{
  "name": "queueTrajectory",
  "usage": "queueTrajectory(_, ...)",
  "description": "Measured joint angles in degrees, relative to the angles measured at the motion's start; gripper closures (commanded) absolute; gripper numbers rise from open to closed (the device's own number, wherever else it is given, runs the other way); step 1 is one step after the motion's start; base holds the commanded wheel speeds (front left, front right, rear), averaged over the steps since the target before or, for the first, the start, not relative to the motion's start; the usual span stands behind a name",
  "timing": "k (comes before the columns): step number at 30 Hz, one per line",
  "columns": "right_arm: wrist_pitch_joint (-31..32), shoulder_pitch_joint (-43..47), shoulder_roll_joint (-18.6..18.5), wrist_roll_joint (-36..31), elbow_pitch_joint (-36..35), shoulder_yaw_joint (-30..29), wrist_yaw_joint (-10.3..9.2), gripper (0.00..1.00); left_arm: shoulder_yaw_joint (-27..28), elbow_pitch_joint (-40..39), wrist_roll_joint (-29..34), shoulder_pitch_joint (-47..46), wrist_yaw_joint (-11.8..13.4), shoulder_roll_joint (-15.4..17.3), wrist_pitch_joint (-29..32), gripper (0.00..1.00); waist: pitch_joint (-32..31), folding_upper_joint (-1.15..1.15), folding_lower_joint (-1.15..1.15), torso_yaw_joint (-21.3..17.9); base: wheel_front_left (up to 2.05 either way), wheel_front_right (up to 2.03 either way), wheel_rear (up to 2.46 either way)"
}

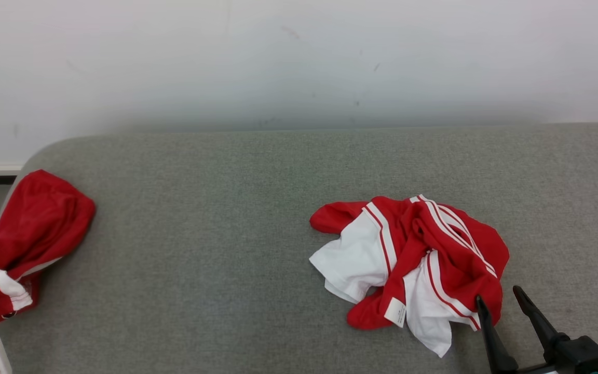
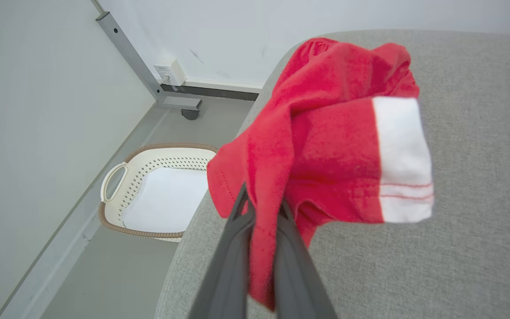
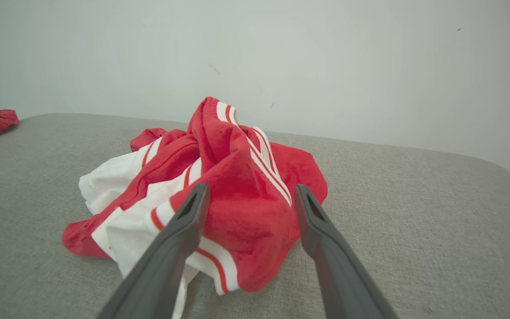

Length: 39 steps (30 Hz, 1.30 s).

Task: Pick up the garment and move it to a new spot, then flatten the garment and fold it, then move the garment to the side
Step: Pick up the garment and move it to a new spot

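Pickup underway: left claw (image 2: pixel 261 212) pinched shut on red white-cuffed garment (image 2: pixel 326 146) at nine o'clock on grey fabric table (image 1: pixel 200 234), right claw (image 1: pixel 498 293) gaping beside crumpled red-and-white jersey (image 1: pixel 434 244) at four o'clock; flattening, folding ahead.

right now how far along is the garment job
Early. Done: nothing is flattened or folded yet; the red-and-white garment lies crumpled on the grey cushion. In hand: the left pincer is shut on a red garment at the cushion's left edge, and the right pincer stands open at the crumpled one's near edge. Left: the move to a new spot, flattening, folding, setting aside.
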Motion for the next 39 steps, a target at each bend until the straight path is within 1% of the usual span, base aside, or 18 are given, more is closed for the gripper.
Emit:
queueTrajectory(2,0.0,0.0,-0.1,0.0,0.0,0.0,0.0,0.0,0.0,0.1,0.0,0.3,-0.8,0.5,-0.1,1.0,0.1,0.0,0.0,0.3,0.0,0.0,0.0)
queueTrajectory(5,0.0,0.0,-0.1,0.0,0.2,0.1,0.0,0.0,-0.9,0.7,0.0,0.3,-1.9,0.2,-0.1,1.0,0.2,0.0,0.0,0.5,0.0,0.0,0.0)
queueTrajectory(7,0.0,0.0,-0.1,0.0,0.3,0.2,0.0,0.0,-1.7,1.9,0.0,0.3,-2.2,-0.6,0.0,0.56,0.3,0.0,0.0,0.6,0.0,0.0,0.0)
queueTrajectory(8,0.0,0.0,-0.1,0.0,0.4,0.3,0.0,0.0,-2.1,2.8,0.0,0.4,-2.5,-1.2,0.1,0.11,0.3,0.0,0.0,0.6,0.0,0.0,0.0)
queueTrajectory(9,0.0,0.0,-0.1,0.0,0.6,0.5,0.0,0.0,-2.2,3.8,-0.2,0.6,-2.9,-2.0,0.1,0.0,0.3,0.0,0.0,0.6,0.0,0.0,0.0)
queueTrajectory(12,0.0,0.0,-0.1,0.2,0.8,0.9,0.0,0.0,-2.0,6.6,-1.3,1.5,-3.3,-4.2,-1.5,0.0,0.2,0.0,0.0,0.4,0.0,0.0,0.0)
queueTrajectory(16,0.0,0.0,-0.6,0.6,0.8,0.7,0.0,0.0,-0.5,8.1,-2.3,1.8,-3.9,-5.3,-5.5,0.0,-0.1,0.0,0.0,0.1,0.0,0.0,0.0)
queueTrajectory(18,0.0,0.0,-0.7,0.6,0.7,0.6,0.0,0.0,0.8,7.8,-4.0,2.1,-4.4,-6.0,-7.5,0.0,-0.3,0.0,0.0,0.0,0.0,0.0,0.0)
queueTrajectory(21,0.0,0.7,-0.7,0.7,0.7,0.0,0.0,0.0,2.2,6.0,-4.9,3.4,-4.3,-6.0,-8.9,0.0,-0.9,0.0,0.0,0.0,0.0,0.0,0.0)
queueTrajectory(25,0.0,1.2,-0.7,1.0,0.6,-0.1,0.0,0.0,3.1,-0.8,-5.0,4.3,-2.8,-4.7,-9.9,0.0,-1.5,0.0,0.0,0.1,0.0,0.0,0.0)
queueTrajectory(27,0.0,1.2,-0.8,1.0,0.5,-0.1,0.0,0.0,3.7,-6.1,-4.6,4.6,-2.0,-4.1,-10.6,0.0,-1.9,0.0,0.0,0.2,0.0,0.0,0.0)
queueTrajectory(28,0.0,1.2,-0.8,1.0,0.4,0.0,0.0,0.0,3.7,-9.1,-4.6,4.7,-1.9,-4.1,-10.7,0.0,-2.1,0.0,0.0,0.2,0.0,0.0,0.0)
queueTrajectory(33,0.0,1.1,-0.8,0.9,-0.1,0.0,0.0,0.0,1.3,-21.3,-2.2,5.5,0.7,-4.1,-10.0,0.0,-2.9,0.0,0.0,-0.1,0.0,0.0,0.0)
queueTrajectory(36,0.0,1.1,-0.7,0.7,-0.3,0.2,0.0,0.0,-0.6,-26.3,-0.5,5.5,1.7,-4.9,-9.8,0.0,-3.3,0.0,0.0,-0.6,0.0,0.0,0.0)
queueTrajectory(39,0.0,1.1,-0.7,0.7,-0.5,0.3,0.0,0.0,-3.6,-29.8,1.3,5.8,1.5,-6.9,-10.7,0.0,-3.7,0.0,0.0,-1.3,0.0,0.0,0.0)
